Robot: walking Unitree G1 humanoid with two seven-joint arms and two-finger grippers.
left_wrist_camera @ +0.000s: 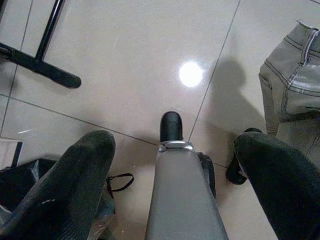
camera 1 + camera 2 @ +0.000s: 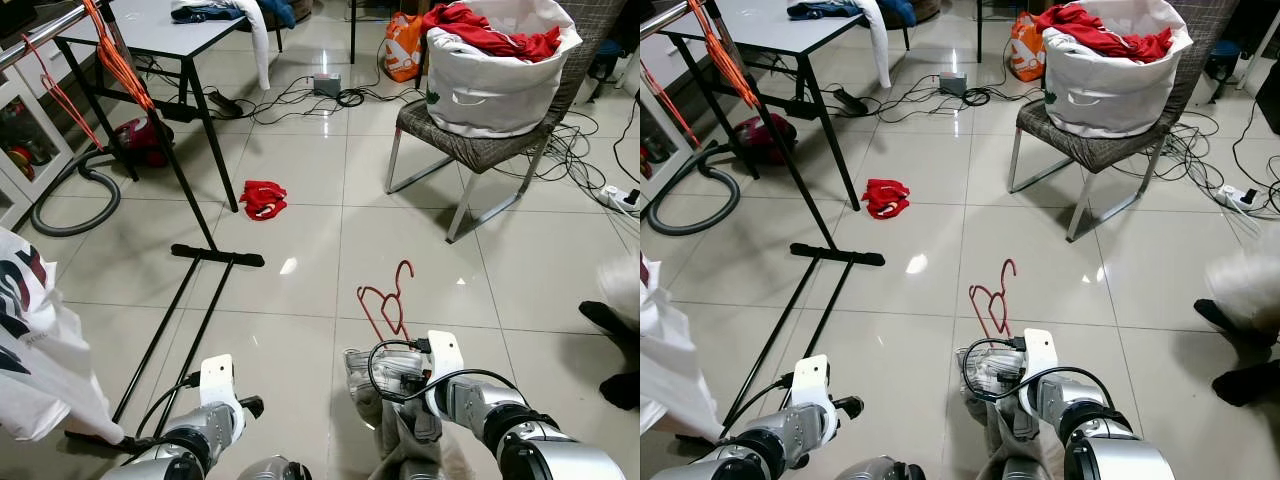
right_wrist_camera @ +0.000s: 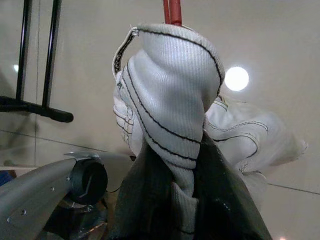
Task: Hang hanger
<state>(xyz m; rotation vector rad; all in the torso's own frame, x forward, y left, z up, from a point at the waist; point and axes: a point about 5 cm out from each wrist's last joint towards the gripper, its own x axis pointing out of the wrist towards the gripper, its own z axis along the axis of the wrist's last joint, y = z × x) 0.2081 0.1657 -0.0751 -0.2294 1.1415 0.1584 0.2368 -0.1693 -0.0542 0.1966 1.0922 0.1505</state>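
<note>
Right gripper [image 3: 185, 200] clamps grey garment [image 2: 385, 385], red hanger [image 2: 388, 300] at its 12 o'clock | left gripper [image 1: 175, 165] spread wide, empty | rack rail [image 2: 40, 35] at 10 o'clock: lift level, hook leading.

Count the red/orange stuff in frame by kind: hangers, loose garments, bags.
Red hanger, in the right gripper with a grey garment: 1
Red garment on the floor: 1
Red garment in the white bag: 1
Orange bag: 1
Red and orange hangers on the rack: several
Total: more than 4
</note>
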